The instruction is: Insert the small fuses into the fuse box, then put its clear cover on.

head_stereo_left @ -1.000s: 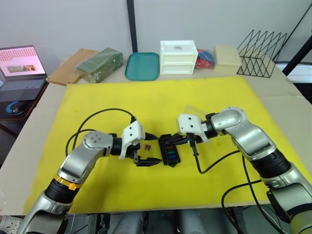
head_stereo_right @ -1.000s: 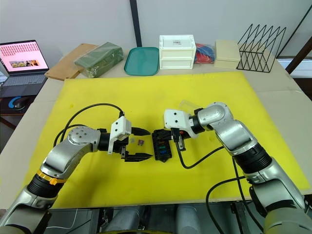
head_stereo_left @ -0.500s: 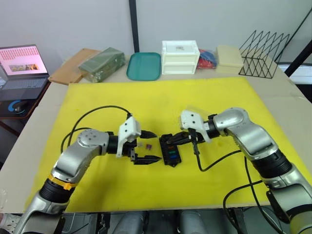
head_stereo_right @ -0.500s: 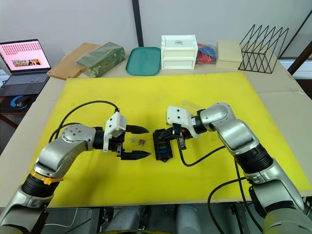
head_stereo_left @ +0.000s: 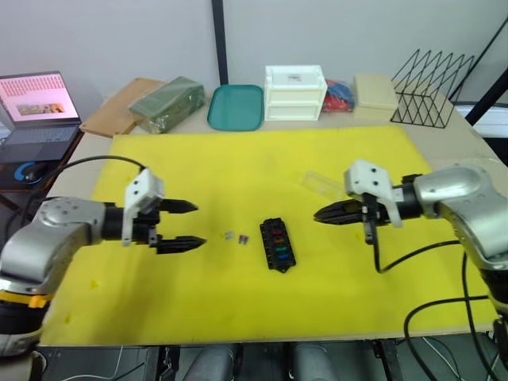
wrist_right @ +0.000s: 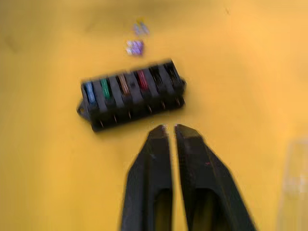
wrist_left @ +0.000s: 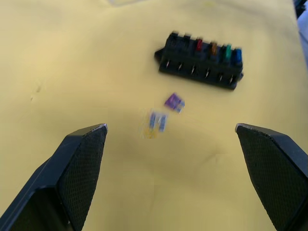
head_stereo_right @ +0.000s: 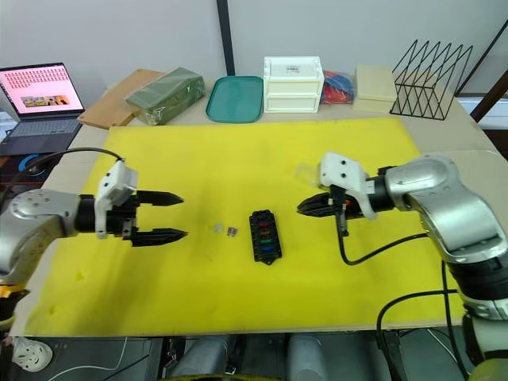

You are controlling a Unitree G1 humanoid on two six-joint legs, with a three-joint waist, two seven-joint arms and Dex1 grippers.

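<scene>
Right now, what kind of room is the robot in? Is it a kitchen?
Not a kitchen. It looks like a lab or office workbench: a laptop sits at one side, a white drawer box and wire rack stand at the back, and a yellow mat covers the table.

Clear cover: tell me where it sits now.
The clear cover lies on the yellow mat, on the robot's right, beyond the fuse box and just behind the right tool.

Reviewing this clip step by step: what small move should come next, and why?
Probably bring the left gripper, open and empty, over to the purple fuse lying beside the fuse box and pick it up. Four fuses sit in the box, two slots look empty, and two fuses lie loose on the yellow mat.
</scene>
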